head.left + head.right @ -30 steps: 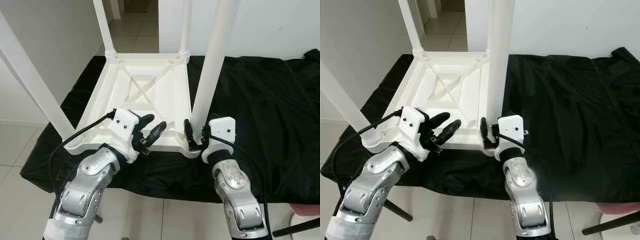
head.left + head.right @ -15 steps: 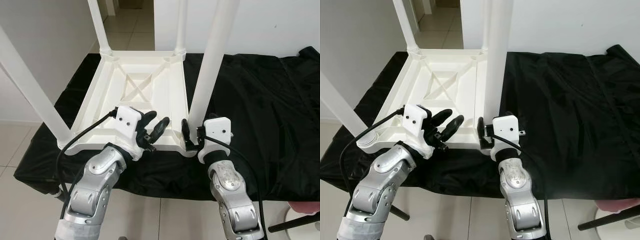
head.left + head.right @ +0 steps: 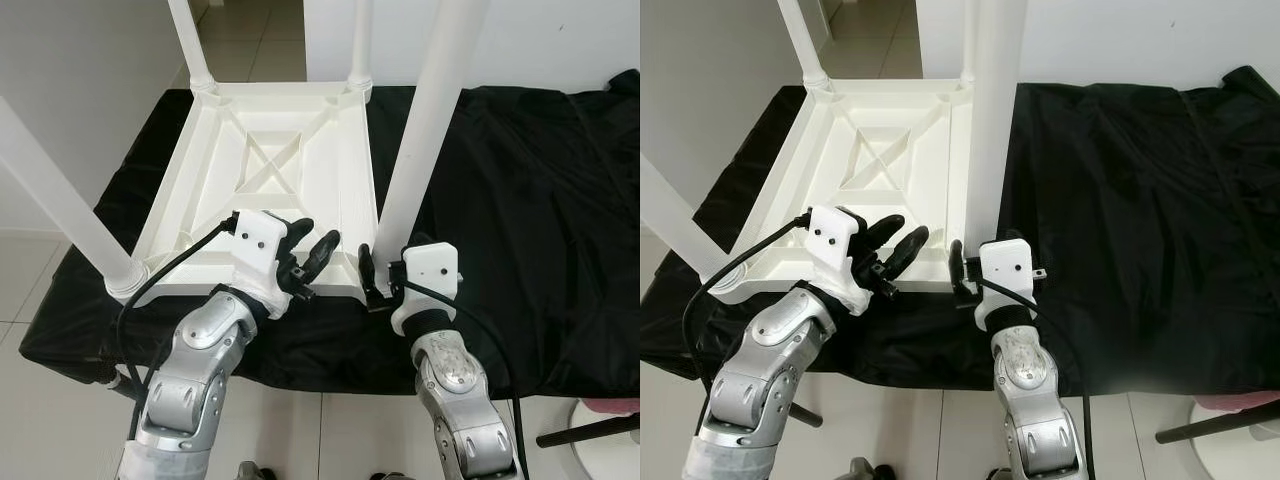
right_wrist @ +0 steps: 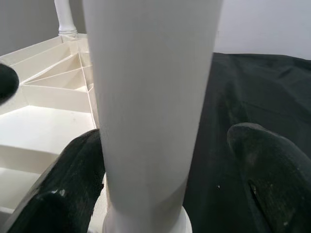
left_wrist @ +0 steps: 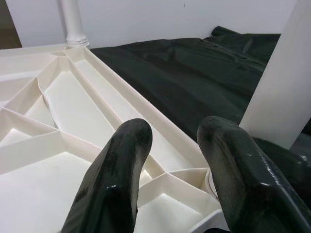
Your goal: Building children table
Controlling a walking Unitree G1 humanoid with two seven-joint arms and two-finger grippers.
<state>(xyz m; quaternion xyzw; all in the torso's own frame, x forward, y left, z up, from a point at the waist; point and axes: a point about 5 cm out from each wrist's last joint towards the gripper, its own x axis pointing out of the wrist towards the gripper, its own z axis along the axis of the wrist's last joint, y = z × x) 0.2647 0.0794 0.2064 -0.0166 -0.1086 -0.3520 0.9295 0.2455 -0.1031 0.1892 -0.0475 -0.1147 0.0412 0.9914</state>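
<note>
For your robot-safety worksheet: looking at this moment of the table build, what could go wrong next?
The right gripper straddles the near leg with a gap on one side, so the leg could tilt if nudged. The left gripper hovers open over the tabletop's rim and could bump it, sliding it on the black cloth.

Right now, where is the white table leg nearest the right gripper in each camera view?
Left eye view: the near right leg rises right of centre, its base by the right gripper.
Right eye view: the leg stands at centre, above the gripper.
Left wrist view: the leg crosses the right edge.
Right wrist view: the leg stands between the two fingers.
Shared landmark: the black cloth beside the leg.
</note>
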